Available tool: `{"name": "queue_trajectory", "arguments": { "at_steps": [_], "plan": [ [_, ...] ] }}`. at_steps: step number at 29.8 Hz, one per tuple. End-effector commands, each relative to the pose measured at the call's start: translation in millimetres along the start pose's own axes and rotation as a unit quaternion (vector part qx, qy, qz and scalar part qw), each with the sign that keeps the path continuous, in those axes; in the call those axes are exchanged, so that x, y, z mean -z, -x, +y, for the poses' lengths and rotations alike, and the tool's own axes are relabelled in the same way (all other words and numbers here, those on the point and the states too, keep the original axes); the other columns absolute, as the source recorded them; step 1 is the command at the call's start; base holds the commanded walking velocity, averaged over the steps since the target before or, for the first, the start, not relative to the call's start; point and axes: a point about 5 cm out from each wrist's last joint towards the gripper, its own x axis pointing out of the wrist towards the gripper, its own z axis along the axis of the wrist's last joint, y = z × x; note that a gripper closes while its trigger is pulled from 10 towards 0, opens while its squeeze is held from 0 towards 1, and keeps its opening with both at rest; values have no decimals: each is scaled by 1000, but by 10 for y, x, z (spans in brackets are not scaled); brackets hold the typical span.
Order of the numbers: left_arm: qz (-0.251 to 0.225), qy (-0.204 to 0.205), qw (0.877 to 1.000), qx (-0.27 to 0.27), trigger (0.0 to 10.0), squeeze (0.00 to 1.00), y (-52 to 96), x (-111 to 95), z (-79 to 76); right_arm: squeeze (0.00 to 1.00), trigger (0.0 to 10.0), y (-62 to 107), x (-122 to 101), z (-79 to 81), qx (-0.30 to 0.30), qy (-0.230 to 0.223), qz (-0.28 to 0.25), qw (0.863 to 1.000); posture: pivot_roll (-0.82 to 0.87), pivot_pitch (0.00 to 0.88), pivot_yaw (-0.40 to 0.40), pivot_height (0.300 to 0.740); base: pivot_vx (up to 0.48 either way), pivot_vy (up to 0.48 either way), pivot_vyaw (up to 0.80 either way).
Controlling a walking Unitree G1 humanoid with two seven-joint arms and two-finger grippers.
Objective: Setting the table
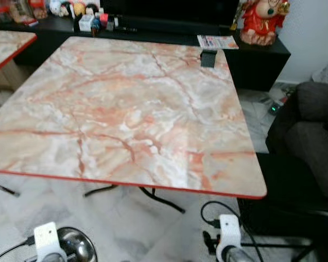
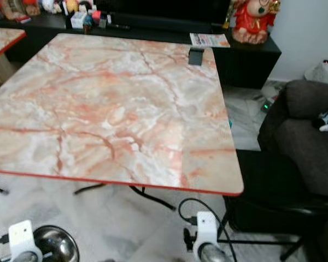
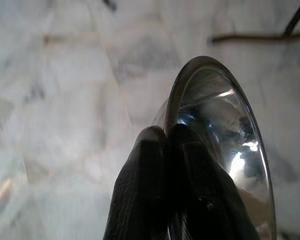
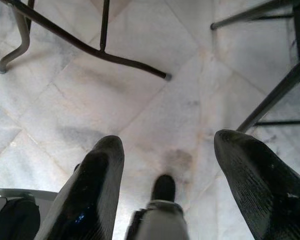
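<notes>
Left gripper (image 3: 165, 150) pinched on rim of shiny round steel bowl (image 3: 225, 150), carried low beside body, short of square pink-marbled table (image 1: 126, 109), presumably for carrying to the tabletop. Right gripper (image 4: 170, 165) spread wide, idle over floor. Small dark box (image 1: 208, 58) at far corner; dark sofa (image 1: 311, 131) crowds the right.

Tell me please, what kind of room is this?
Probably a home living or dining room: a marble-pattern folding table stands on a tiled floor, a dark low cabinet with a red figurine lines the wall, and a dark sofa sits beside it.
</notes>
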Motion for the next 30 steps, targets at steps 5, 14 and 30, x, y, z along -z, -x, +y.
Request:
{"name": "queue_trajectory", "arguments": {
  "at_steps": [5, 14, 30],
  "plan": [
    [3, -2, 1000, 14, 10000, 0, 18, 25, -90, 0, 10000, 23, 72, -69, 13, -9, 11, 1000, 72, 107, -39, 740, 0, 0, 0],
    [-13, -7, 999, 29, 10000, 0, 14, -60, -182, 0, 10000, 21, 68, -67, 14, -11, 10, 1000, 74, 103, -35, 740, 0, 0, 0],
    [-20, -16, 999, 36, 10000, 0, 16, -86, -219, 0, 10000, 24, 87, -42, 16, -24, 7, 1000, 68, 111, -15, 740, 0, 86, 0]
  ]
}}
